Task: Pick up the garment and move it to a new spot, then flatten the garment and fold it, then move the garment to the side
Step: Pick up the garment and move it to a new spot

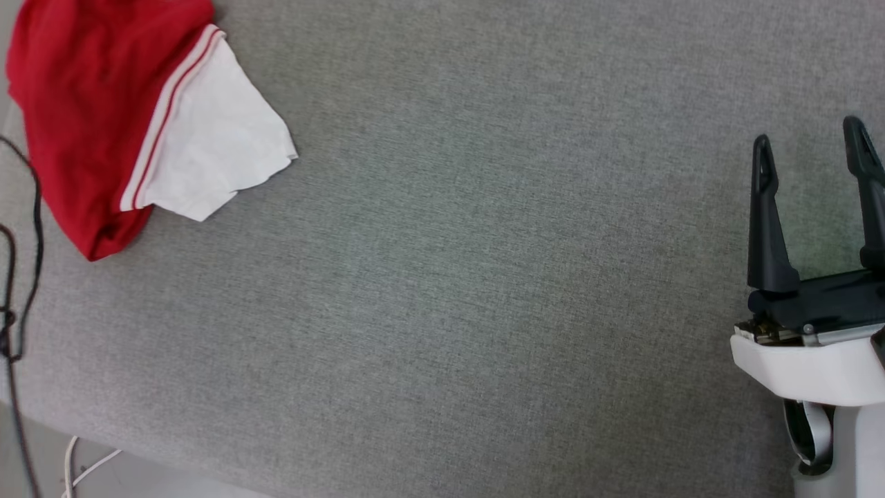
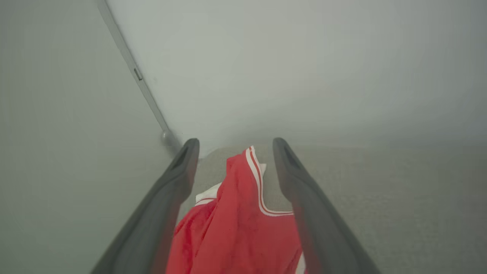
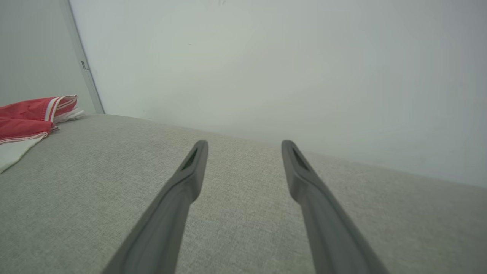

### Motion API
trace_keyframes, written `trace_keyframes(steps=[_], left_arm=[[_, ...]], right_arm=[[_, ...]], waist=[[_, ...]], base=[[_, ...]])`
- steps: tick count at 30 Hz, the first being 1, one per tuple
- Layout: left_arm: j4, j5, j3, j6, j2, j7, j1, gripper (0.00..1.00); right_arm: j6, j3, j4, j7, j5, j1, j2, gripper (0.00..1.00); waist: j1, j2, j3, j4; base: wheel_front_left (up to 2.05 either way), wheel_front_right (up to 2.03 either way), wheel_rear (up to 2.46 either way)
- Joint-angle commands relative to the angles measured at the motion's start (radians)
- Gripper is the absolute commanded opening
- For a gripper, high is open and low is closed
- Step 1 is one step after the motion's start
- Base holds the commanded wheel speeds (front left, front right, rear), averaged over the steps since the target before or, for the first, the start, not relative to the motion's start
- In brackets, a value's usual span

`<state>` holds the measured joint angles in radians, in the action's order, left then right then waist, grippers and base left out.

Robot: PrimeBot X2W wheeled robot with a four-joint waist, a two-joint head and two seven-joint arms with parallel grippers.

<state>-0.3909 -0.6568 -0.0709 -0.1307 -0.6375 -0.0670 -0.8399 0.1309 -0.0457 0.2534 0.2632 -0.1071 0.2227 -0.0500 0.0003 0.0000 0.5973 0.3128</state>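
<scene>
While the right hand [image 1: 807, 135] hovers over the grey table [image 1: 484, 277] with its fingers apart and nothing between them, the garment [image 1: 90, 117] lies bunched well off to that hand's left, a white sleeve spilling toward it. Seen along the left hand [image 2: 234, 146], whose fingers are also spread, the red cloth sits between and beneath them; whether they touch it I cannot tell. It looks crumpled rather than folded, so I'd judge this the opening pick-up. Next, the left hand needs to close on a good fold of cloth and lift it toward the right hand's side.
</scene>
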Motion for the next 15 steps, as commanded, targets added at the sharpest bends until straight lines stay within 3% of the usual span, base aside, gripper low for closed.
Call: trace_keyframes(steps=[1,9,13,15], left_arm=[[-0.004,-0.017,-0.013,0.002,-0.013,0.013,-0.009,1.0],[-0.077,-0.29,-0.273,0.002,-0.159,0.397,-0.084,1.0],[-0.126,-0.464,-0.343,0.002,-0.197,0.645,-0.118,1.0],[-0.146,-0.498,-0.366,0.002,-0.202,0.721,-0.13,1.0]], right_arm=[[0.0,0.003,0.007,0.002,-0.003,0.014,-0.001,1.0],[0.0,0.008,0.039,0.002,-0.02,0.041,-0.001,1.0],[0.0,0.01,0.05,0.002,-0.028,0.049,-0.001,1.0],[0.0,0.008,0.054,0.002,-0.029,0.052,0.0,1.0]], waist=[[-0.0003,0.0,0.017,-0.011],[-0.0003,0.0,0.073,-0.037],[-0.0003,0.0,0.102,-0.054],[-0.0003,0.0,0.113,-0.06]], base=[[0.0,0.0,0.0],[0.0,0.0,0.0],[0.0,0.0,0.0],[0.0,0.0,0.0]])
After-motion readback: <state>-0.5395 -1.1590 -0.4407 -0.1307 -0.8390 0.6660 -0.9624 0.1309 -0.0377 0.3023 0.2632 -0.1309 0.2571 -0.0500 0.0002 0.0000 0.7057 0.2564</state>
